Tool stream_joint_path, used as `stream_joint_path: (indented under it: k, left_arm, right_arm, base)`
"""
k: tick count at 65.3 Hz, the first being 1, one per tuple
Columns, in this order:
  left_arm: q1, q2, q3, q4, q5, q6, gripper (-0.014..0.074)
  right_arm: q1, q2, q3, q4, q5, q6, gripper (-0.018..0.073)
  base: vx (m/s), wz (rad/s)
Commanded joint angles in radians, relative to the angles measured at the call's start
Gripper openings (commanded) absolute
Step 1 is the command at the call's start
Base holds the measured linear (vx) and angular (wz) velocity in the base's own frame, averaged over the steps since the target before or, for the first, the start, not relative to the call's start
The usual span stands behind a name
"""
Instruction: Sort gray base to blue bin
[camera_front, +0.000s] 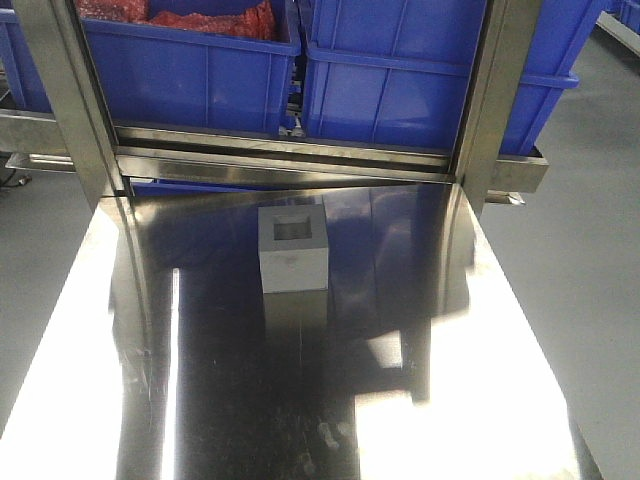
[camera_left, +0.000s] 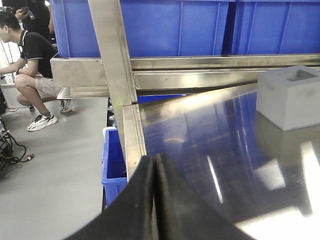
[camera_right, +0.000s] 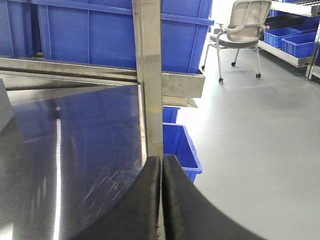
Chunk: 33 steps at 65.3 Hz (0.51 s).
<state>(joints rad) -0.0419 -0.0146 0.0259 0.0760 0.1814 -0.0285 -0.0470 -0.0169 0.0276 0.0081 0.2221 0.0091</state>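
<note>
Gray base sits mid-frame on the glossy tabletop. Left tool and right tool are closed, empty. A glancing grip may skid it.

- A polished steel table with a mirror-bright top.
- The gray base stands on it near the far edge, with its recessed opening facing up.

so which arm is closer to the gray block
Left, narrowly; it's close. The left jaws, shut, sit at the left edge of the table, the gray block ahead to their right. The right jaws, shut, sit at the right edge, the block barely in view far left.
</note>
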Motion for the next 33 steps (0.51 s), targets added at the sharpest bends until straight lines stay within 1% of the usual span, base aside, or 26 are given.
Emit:
stream_joint_path:
  k: [1,25,33]
  left_arm:
    - [0.002,-0.011,-0.02,0.0,-0.07,-0.011,-0.0006]
    - [0.002,-0.011,-0.02,0.0,-0.07,-0.011,-0.0006]
    - [0.002,-0.011,-0.021,0.0,-0.088,-0.011,-0.0006]
  right_arm:
    - [0.0,0.001,0.001,-0.008,-0.075,-0.009,-0.0005]
    - [0.0,0.001,0.001,-0.008,-0.075,-0.009,-0.0005]
    - [0.0,0.001,0.001,-0.008,-0.075,-0.009,-0.0005]
  base:
    - [0.0,0.0]
    - [0.0,0.0]
    - [0.0,0.0]
